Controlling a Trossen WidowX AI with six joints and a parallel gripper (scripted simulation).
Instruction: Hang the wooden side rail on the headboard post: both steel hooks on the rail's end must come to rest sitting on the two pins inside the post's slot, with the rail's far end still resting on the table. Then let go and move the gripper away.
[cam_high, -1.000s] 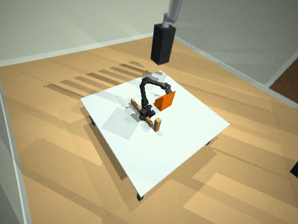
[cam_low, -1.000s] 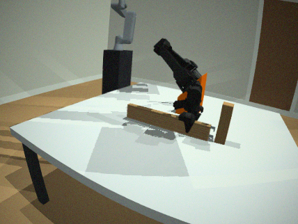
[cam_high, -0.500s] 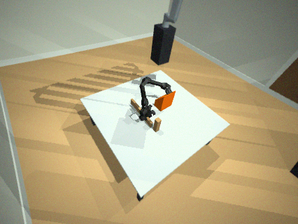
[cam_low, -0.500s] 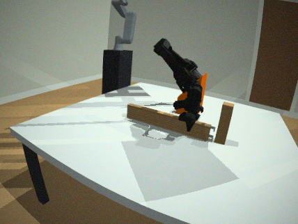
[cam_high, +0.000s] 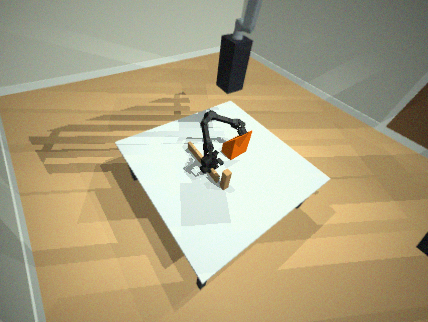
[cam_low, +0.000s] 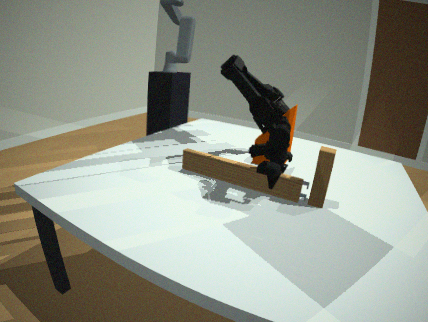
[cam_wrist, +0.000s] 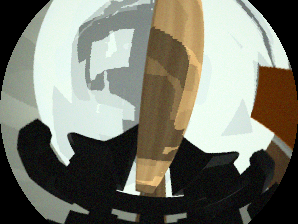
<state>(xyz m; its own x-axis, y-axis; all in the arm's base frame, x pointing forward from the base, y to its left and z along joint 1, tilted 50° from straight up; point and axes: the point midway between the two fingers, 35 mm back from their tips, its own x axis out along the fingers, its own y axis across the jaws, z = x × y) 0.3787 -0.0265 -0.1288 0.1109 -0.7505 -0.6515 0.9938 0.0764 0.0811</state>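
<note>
The wooden side rail lies on edge on the white table. Its hooked end points at the upright headboard post, a short gap away. My gripper is shut on the rail near that end, fingers straddling its top edge. In the wrist view the rail runs up the middle between the two dark fingers. The hooks and the post's slot are too small to make out.
An orange panel stands behind the arm. A dark pedestal with a grey arm stands on the floor beyond the table's far edge.
</note>
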